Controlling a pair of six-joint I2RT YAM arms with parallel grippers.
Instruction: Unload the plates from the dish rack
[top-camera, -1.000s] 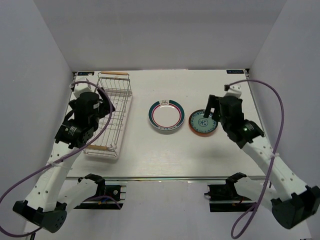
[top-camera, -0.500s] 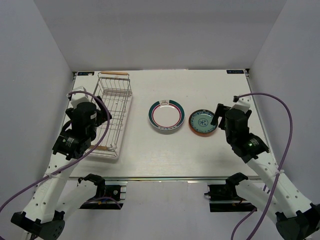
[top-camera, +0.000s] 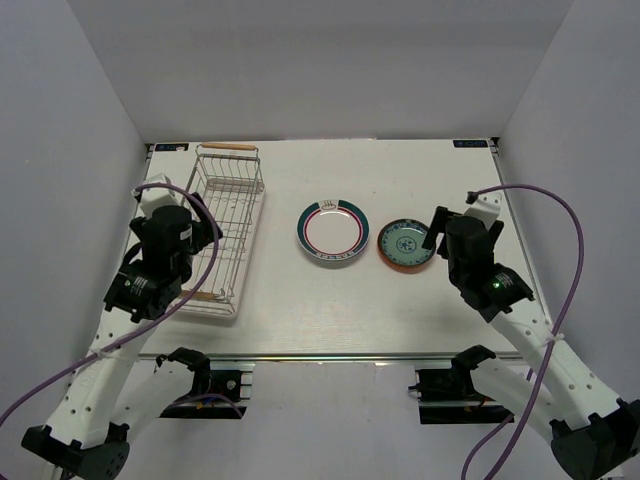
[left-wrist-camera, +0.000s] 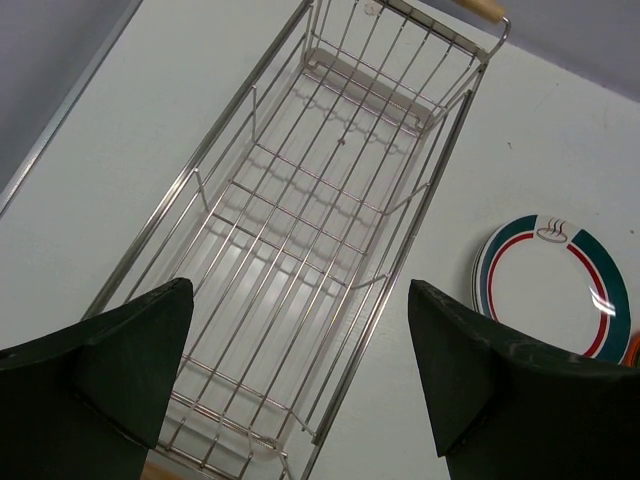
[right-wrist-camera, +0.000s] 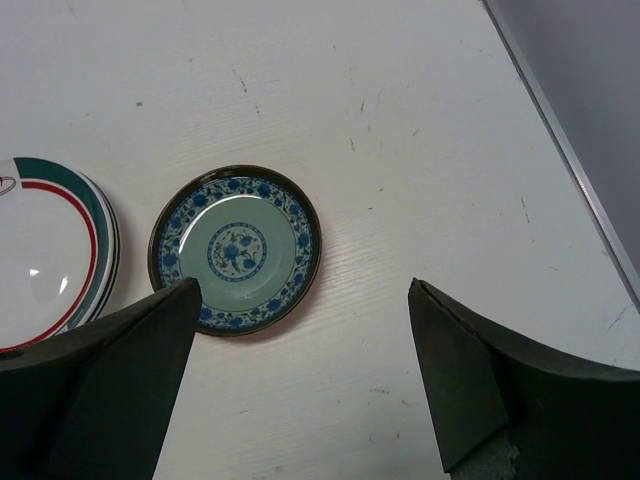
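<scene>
The dish rack (top-camera: 222, 228) stands at the left, and the left wrist view shows its wire floor (left-wrist-camera: 300, 200) holding no plates. A white plate with a green-red rim (top-camera: 333, 232) lies at mid-table, and also shows in the left wrist view (left-wrist-camera: 553, 285) and the right wrist view (right-wrist-camera: 50, 250). It seems to top a small stack. A blue-green patterned plate (top-camera: 407, 244) lies to its right with an orange-red rim showing beneath it, and appears in the right wrist view (right-wrist-camera: 236, 250). My left gripper (left-wrist-camera: 300, 330) is open and empty above the rack's near end. My right gripper (right-wrist-camera: 305, 300) is open and empty, just right of the blue-green plate.
The rack has wooden handles at the far end (top-camera: 228, 147) and the near end (top-camera: 196, 294). White walls close in the table on the left, back and right. A metal rail (top-camera: 340, 354) runs along the near edge.
My right gripper has drawn back from the blue-green plate, toward the right and near side. My left arm has pulled back toward the rack's near end. Little has changed in the last half second.
</scene>
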